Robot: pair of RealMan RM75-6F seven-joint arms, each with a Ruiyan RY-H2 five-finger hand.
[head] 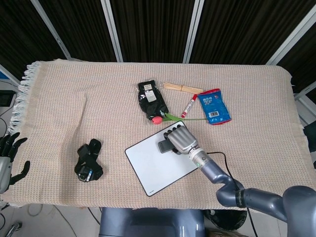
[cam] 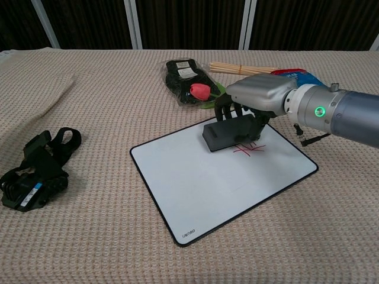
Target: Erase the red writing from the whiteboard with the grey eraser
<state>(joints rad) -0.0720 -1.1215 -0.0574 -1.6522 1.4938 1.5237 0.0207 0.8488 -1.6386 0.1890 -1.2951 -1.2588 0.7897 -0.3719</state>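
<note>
The whiteboard [head: 153, 165] [cam: 207, 183] lies at the table's front centre. Red writing [cam: 249, 148] marks its right part in the chest view; the head view hides it under the hand. My right hand [head: 181, 140] [cam: 251, 97] grips the grey eraser [head: 164, 146] [cam: 228, 133], which rests on the board just left of the red marks. My left hand [head: 7, 158] hangs off the table's left edge, fingers spread and holding nothing.
A black strap bundle [head: 89, 160] [cam: 35, 168] lies at the left. Behind the board are a black packet [head: 151, 98], a red tulip [cam: 201, 90], a red marker [head: 187, 105], wooden sticks [head: 182, 88] and a blue snack bag [head: 214, 105].
</note>
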